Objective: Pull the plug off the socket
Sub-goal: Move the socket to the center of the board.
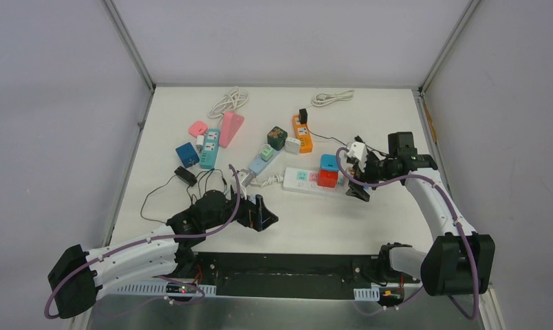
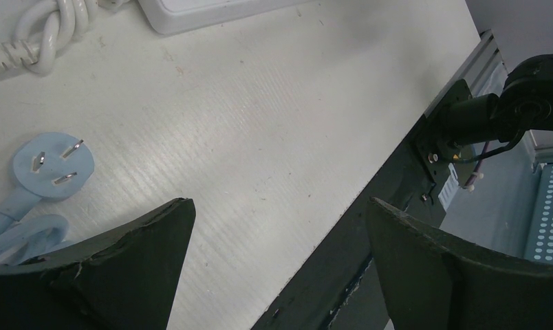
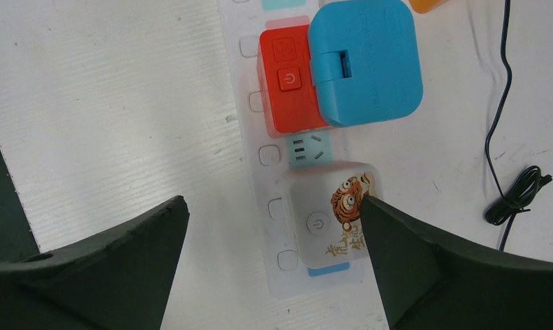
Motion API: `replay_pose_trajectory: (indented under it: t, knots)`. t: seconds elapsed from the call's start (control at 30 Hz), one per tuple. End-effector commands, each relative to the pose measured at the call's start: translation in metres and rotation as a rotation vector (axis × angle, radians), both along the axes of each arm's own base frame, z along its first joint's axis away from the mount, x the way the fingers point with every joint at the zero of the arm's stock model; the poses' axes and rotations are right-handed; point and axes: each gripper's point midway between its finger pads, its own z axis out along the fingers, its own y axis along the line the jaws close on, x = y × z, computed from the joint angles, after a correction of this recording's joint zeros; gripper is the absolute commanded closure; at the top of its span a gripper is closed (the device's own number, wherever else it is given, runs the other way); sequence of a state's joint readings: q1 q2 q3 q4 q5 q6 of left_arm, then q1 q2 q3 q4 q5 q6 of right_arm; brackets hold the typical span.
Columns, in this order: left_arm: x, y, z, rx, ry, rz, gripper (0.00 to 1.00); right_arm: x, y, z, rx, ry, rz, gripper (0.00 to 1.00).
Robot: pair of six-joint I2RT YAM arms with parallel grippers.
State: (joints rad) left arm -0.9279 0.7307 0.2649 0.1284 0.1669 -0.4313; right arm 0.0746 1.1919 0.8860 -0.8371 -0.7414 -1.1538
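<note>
A white power strip [image 1: 302, 180] lies mid-table and also shows in the right wrist view [image 3: 241, 130]. In it sit a red plug [image 3: 287, 79], a blue cube adapter [image 3: 365, 62] and a white adapter plug with a tiger picture [image 3: 325, 220]. My right gripper [image 3: 272, 199] is open above the strip's end. Its right finger [image 3: 432, 268] is at the tiger plug's edge, its left finger [image 3: 115, 268] is over bare table. In the top view the right gripper [image 1: 354, 180] hides that plug. My left gripper [image 1: 267, 214] is open and empty near the front edge [image 2: 280, 203].
A loose light-blue three-prong plug [image 2: 53, 165] and a knotted white cord [image 2: 47, 27] lie by the left gripper. Behind are an orange strip [image 1: 302, 133], a teal strip [image 1: 210, 148], a pink strip [image 1: 230, 128], cube adapters and white cables [image 1: 229, 102]. A thin black cable [image 3: 514, 199] runs behind the white strip.
</note>
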Motion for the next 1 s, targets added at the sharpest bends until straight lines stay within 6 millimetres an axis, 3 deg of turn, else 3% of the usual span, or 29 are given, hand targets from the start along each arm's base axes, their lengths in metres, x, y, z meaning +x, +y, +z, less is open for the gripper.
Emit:
replay_pose_trajectory:
  t: [0.0,0.57,0.97]
  knots:
    - [0.001,-0.006,0.017,-0.056,-0.041,-0.025,0.01,-0.003,0.007,0.010,0.030,-0.038,0.044,0.00]
    - [0.001,-0.018,0.046,-0.110,-0.269,-0.127,0.01,-0.011,0.004,0.020,-0.002,-0.069,0.110,0.00]
    - [0.003,-0.021,0.045,-0.116,-0.320,-0.143,0.01,-0.010,0.003,0.027,-0.013,-0.067,0.126,0.00]
